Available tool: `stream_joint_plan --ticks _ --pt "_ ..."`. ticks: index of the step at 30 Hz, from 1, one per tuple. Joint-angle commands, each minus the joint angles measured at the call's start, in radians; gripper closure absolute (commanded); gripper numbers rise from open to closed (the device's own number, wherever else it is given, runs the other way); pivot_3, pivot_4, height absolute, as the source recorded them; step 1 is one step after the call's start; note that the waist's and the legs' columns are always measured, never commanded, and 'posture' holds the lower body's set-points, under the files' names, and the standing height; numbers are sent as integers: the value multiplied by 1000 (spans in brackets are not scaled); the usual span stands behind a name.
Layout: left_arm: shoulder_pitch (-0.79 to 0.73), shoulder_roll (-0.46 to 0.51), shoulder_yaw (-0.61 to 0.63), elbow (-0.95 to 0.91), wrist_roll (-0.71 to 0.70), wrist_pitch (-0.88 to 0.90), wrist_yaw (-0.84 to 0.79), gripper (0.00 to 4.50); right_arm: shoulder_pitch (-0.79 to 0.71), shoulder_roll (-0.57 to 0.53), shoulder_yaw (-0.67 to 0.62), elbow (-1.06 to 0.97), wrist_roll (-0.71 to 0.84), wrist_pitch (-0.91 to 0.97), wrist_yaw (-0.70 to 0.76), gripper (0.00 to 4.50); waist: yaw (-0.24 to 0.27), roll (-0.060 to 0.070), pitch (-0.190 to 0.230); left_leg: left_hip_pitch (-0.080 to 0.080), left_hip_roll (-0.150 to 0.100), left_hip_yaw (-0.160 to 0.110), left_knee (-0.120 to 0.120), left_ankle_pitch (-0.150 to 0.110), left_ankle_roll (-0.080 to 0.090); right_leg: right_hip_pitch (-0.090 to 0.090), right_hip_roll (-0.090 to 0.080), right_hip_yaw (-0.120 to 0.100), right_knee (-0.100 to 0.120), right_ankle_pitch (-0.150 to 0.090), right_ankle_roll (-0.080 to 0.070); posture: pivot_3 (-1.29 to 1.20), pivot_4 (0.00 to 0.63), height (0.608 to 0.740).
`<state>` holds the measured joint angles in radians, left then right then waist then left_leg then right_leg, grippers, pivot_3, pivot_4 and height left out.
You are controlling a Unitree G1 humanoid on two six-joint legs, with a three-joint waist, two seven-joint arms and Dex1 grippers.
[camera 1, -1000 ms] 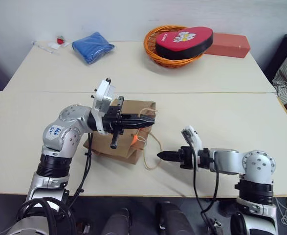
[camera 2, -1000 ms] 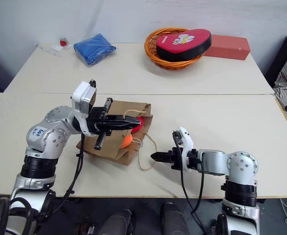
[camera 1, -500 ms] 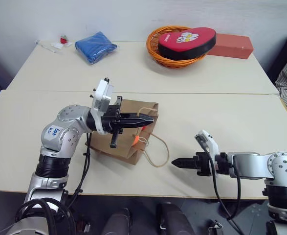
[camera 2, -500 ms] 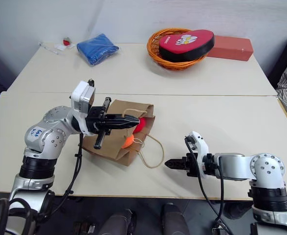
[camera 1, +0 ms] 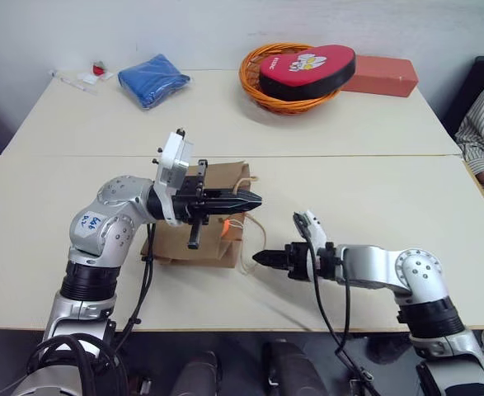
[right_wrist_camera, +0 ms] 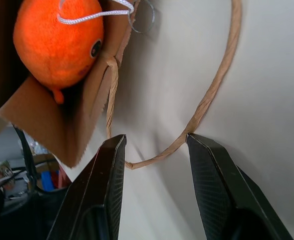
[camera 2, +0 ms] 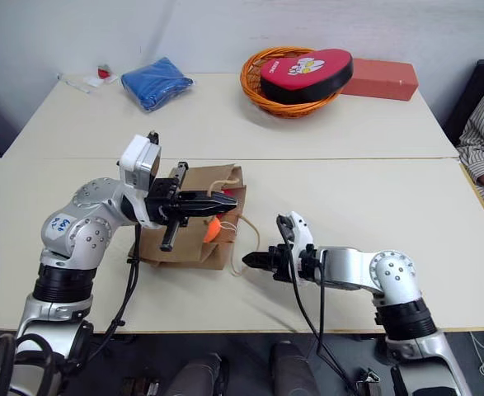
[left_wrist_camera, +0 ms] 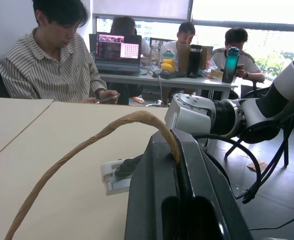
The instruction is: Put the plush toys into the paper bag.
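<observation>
The right gripper (camera 2: 252,261) hangs low over the table (camera 2: 390,190) with its two black fingers (right_wrist_camera: 102,195) parted, a fair gap between them and nothing in it. Just past the tips, lying flat on the table, is the lower cord handle (right_wrist_camera: 214,87) of the bag (camera 1: 188,243); in the right wrist view the loop curves across the gap between the fingers, close ahead of them but not touched. The loop runs left from the gripper to the bag's mouth, so it lies dead ahead along the line the fingers point.

The left gripper (camera 1: 246,200) is pinched shut on the upper handle (left_wrist_camera: 94,137), the cord arching up and over its fingertips, and it holds that side of the mouth lifted off the table. The bag lies on its side, long axis left to right, mouth facing right toward the right gripper.

The orange toy (right_wrist_camera: 56,40) sits right at the mouth, on the lower lip, its white string loop (right_wrist_camera: 94,15) trailing out over the edge. I'd say it is only half in. I can't make out the red toy from here.

The right arm is the nearer one to the loose handle and the toy. The next move looks to turn on closing that short gap leftward.
</observation>
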<state>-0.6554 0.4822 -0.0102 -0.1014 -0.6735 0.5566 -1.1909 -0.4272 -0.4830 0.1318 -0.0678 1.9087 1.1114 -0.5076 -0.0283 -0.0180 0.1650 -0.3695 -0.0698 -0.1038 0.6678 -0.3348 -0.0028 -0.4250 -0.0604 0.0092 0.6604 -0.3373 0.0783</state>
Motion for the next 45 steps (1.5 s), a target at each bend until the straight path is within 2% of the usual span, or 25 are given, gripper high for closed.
stream_joint_plan --ticks 1,6,11,16,26,33,36,40,45 --pt "-9 1 14 -27 -22 -3 4 4500 5 3 11 7 -16 -12 -8 2566 0 0 0 0 0 0 0 0 0 0 0 0 0 0 0 0 150 740" --pt "-3 12 30 -27 -34 6 3 4500 30 -59 -7 -32 17 -8 -8 2566 3 0 0 0 0 0 0 0 0 0 0 0 0 0 0 0 150 740" --pt "-27 6 63 -13 -75 34 18 4500 42 -11 -7 -40 2 -59 28 2566 6 0 0 -1 -1 0 0 0 0 0 -1 0 -1 0 0 0 150 740" --pt "-65 52 119 2 -142 108 8 4500 39 50 -7 -5 -39 -81 50 2566 -3 0 0 -1 0 0 0 0 0 0 0 0 0 0 0 0 150 740" --pt "-54 137 152 1 -161 145 1 4500 37 48 -85 18 15 -111 71 2566 2 0 0 -1 -1 0 -1 0 0 -1 0 0 -1 0 0 0 150 740" --pt "-35 157 168 10 -158 135 4 4500 49 45 -110 14 46 -116 74 2566 1 1 0 -1 0 0 -1 0 0 -1 -1 0 -1 0 0 0 150 740" --pt "-30 163 171 10 -163 135 6 4500 43 69 -100 7 42 -124 85 3167 -1 1 1 -1 0 0 -1 0 0 -1 -1 0 -1 0 0 0 150 740" --pt "-30 172 179 13 -161 138 5 4500 30 63 -97 -7 -5 -97 150 4482 0 1 1 -1 0 0 -1 0 0 -1 0 0 -1 0 0 0 150 740" --pt "-26 182 180 9 -161 141 4 4500 7 -35 -173 -11 -51 -65 266 4482 4 2 1 -2 -1 0 -1 0 0 -1 -1 0 -1 0 0 0 150 740"
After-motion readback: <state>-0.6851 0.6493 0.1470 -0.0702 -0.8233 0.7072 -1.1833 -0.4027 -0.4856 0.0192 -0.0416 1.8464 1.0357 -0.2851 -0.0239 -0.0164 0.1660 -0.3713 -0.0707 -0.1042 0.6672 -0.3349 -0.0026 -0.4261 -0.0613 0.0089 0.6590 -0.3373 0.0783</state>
